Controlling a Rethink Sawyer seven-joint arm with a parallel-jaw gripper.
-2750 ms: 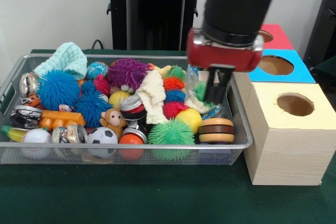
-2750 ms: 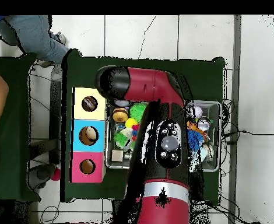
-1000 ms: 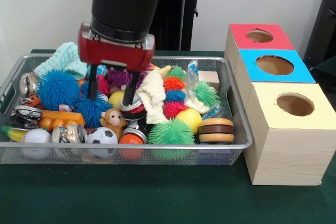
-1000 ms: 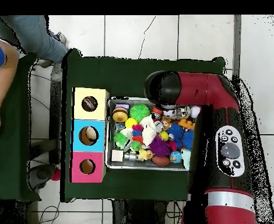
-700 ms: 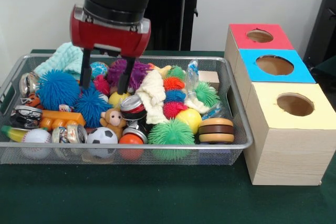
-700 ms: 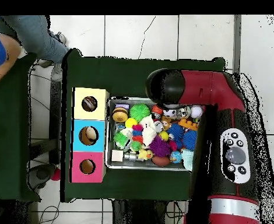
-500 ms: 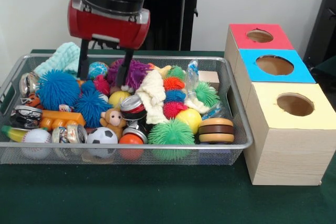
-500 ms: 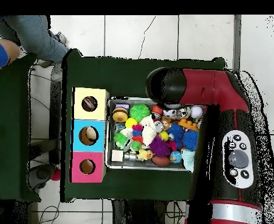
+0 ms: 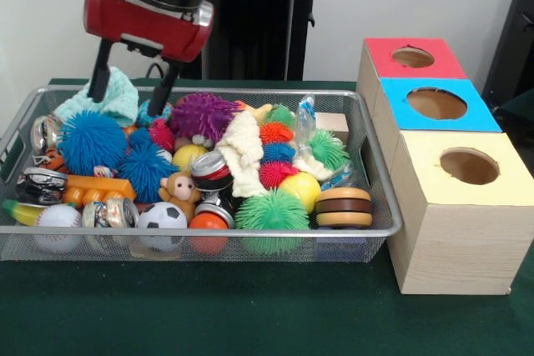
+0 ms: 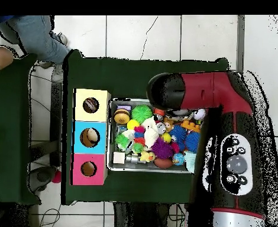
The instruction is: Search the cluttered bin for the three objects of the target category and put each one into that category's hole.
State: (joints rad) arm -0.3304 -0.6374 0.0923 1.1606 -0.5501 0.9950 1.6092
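My gripper (image 9: pixel 127 102) hangs open and empty over the back left of the wire bin (image 9: pixel 385 208), its two dark fingers (image 9: pixel 165 87) straddling a mint cloth (image 9: pixel 79 104). Below and in front of it lie two blue spiky balls (image 9: pixel 90 141), a purple spiky ball (image 9: pixel 203 114) and a small globe ball (image 9: pixel 150 111). Crushed cans (image 9: pixel 212 168), a soccer ball (image 9: pixel 162 216), a baseball (image 9: pixel 57 218), a green spiky ball (image 9: pixel 271 210) and a burger toy (image 9: pixel 343 206) fill the rest. In the overhead view the arm (image 10: pixel 224 112) hides the gripper.
Three boxes with round holes stand beside the bin: red (image 9: pixel 412 56), blue (image 9: pixel 438 104) and yellow (image 9: pixel 467 166). Overhead, the yellow (image 10: pixel 91 105) and blue (image 10: pixel 91 137) holes show items inside. A person's leg (image 10: pixel 32 32) is at the top left.
The gripper has risen higher above the toys and moved left in the front view, toward the mint cloth, opening with nothing in it. The toys have not shifted.
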